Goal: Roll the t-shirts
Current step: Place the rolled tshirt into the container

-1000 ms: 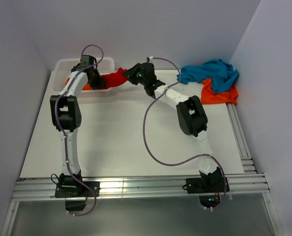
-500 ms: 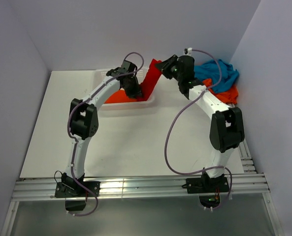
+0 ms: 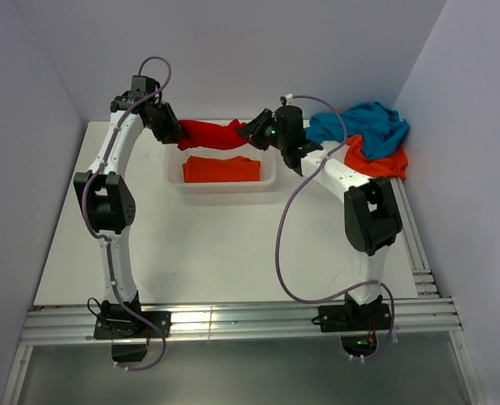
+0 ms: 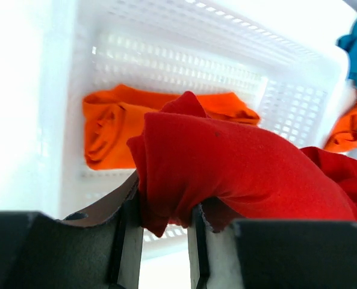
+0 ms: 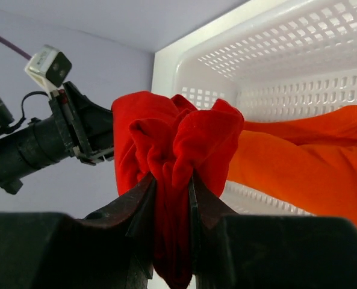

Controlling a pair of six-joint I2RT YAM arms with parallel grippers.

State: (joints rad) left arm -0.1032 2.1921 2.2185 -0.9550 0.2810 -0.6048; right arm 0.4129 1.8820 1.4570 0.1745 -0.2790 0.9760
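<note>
A rolled red t-shirt hangs stretched above the back rim of the white basket. My left gripper is shut on its left end, and my right gripper is shut on its right end. An orange rolled t-shirt lies inside the basket, also seen in the left wrist view and the right wrist view. A teal t-shirt lies crumpled on another orange t-shirt at the back right of the table.
The white table spreads in front of the basket. Lilac walls close in the back and both sides. A metal rail carries both arm bases along the near edge.
Both arms have carried the red t-shirt from the basket's right side to a level stretch above its back rim. The basket now sits further right than a second ago.
</note>
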